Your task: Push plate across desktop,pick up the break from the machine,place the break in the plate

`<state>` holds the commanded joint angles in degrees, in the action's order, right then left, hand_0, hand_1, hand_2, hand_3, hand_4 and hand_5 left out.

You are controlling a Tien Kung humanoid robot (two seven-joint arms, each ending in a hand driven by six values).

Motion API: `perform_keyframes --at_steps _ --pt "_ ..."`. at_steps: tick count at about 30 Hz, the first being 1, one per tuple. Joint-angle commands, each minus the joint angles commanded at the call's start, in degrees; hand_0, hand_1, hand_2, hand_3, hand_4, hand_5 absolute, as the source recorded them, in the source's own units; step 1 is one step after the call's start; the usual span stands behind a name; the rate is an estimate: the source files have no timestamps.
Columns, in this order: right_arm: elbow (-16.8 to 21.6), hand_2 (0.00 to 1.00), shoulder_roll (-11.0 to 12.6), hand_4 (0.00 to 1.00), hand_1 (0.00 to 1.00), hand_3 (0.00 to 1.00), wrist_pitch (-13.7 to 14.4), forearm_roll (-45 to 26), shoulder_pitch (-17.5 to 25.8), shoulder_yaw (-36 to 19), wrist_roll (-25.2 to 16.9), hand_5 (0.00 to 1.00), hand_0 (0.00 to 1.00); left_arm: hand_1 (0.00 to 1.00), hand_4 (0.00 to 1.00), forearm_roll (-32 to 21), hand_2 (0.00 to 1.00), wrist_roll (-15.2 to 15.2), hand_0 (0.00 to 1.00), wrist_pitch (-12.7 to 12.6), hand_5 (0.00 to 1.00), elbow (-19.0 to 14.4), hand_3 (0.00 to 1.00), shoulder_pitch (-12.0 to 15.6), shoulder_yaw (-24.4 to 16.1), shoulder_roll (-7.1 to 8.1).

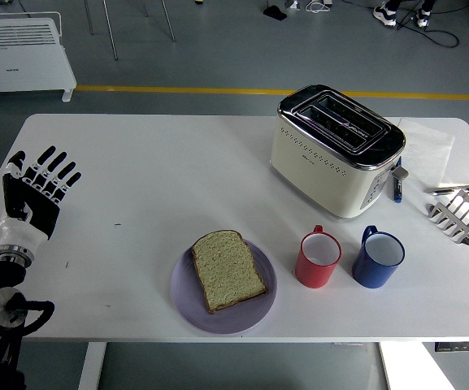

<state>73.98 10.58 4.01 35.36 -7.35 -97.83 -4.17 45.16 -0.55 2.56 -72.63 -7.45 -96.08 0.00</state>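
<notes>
A slice of bread [227, 269] lies flat on a purple plate [184, 297] at the table's near middle. The cream and chrome toaster [336, 150] stands at the back right, its slots empty. My left hand [35, 192] is at the table's left edge, fingers spread and empty, far left of the plate. The right arm is out of view.
A red mug [319, 258] and a blue mug [378, 257] stand right of the plate, in front of the toaster. A metal toast rack [460, 214] and a blue pen [397, 185] lie at the right. A sheet of paper [427, 146] lies behind them.
</notes>
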Motion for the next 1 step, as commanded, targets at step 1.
perform_keyframes --at_steps 1 --pt "0.0 0.785 0.0 0.525 0.768 0.771 0.0 0.0 0.0 0.0 0.0 0.579 0.824 0.77 0.592 0.0 0.806 0.0 0.748 0.0 0.998 0.0 0.772 0.0 0.0 0.0"
